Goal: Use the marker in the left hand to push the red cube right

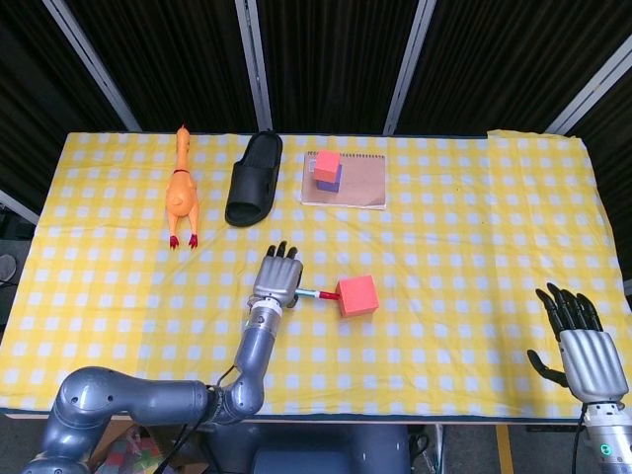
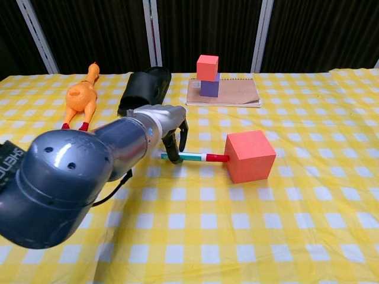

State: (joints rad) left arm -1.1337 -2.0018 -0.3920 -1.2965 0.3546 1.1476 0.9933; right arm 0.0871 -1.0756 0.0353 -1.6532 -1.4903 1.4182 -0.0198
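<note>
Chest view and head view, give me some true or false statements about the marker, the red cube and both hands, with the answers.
1. The left hand holds the marker. True.
2. The marker's red tip touches the red cube. True.
3. The right hand grips the black slipper. False: it holds nothing, fingers spread, at the table's near right edge; the slipper lies far away.
4. The red cube sits on the notebook. False: it rests on the checked cloth; a smaller red block tops a purple one there.

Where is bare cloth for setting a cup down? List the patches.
Open: right of the cube as far as the right hand; right of the notebook along the far edge; the near-left corner below the chicken. Crowded: far edge from chicken through slipper to notebook, and around the left hand and marker.
</note>
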